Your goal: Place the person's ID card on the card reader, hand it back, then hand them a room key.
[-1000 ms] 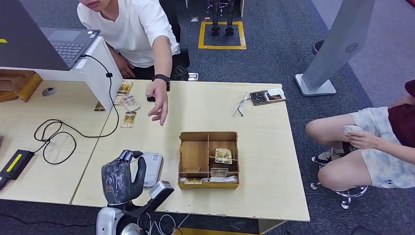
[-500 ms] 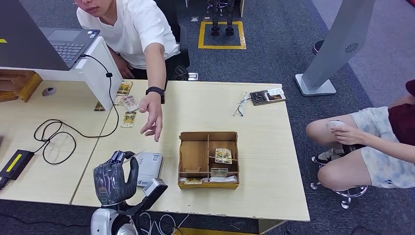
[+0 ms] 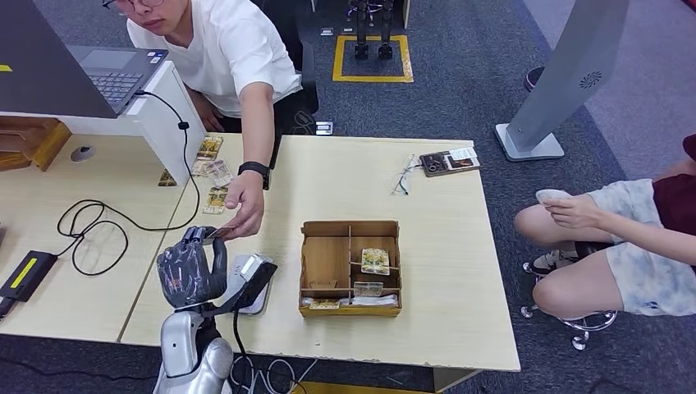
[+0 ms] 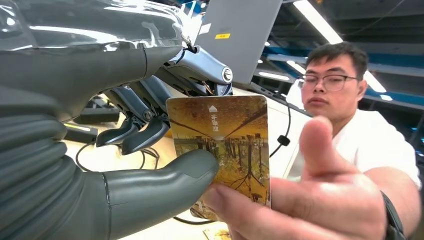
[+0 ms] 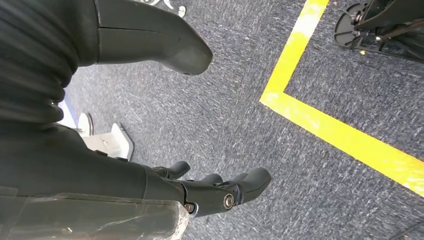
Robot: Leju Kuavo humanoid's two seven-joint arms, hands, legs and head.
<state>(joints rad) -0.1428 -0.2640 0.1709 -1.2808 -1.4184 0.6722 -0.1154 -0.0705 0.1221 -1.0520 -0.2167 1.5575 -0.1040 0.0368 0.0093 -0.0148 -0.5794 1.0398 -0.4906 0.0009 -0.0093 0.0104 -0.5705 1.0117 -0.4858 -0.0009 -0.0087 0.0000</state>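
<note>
Handover underway: left hand (image 4: 125, 165) pinches the key card (image 4: 220, 150), person's hand (image 3: 242, 215) at 1 o'clock grasping it; right hand (image 5: 150, 150) hangs empty.

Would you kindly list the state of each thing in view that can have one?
left hand: pinching the card
card: upright, also held by the person's hand
right hand: holds nothing, fingers apart, above the floor
wooden tray: open, cards in its compartments
laptop: lid open
</note>
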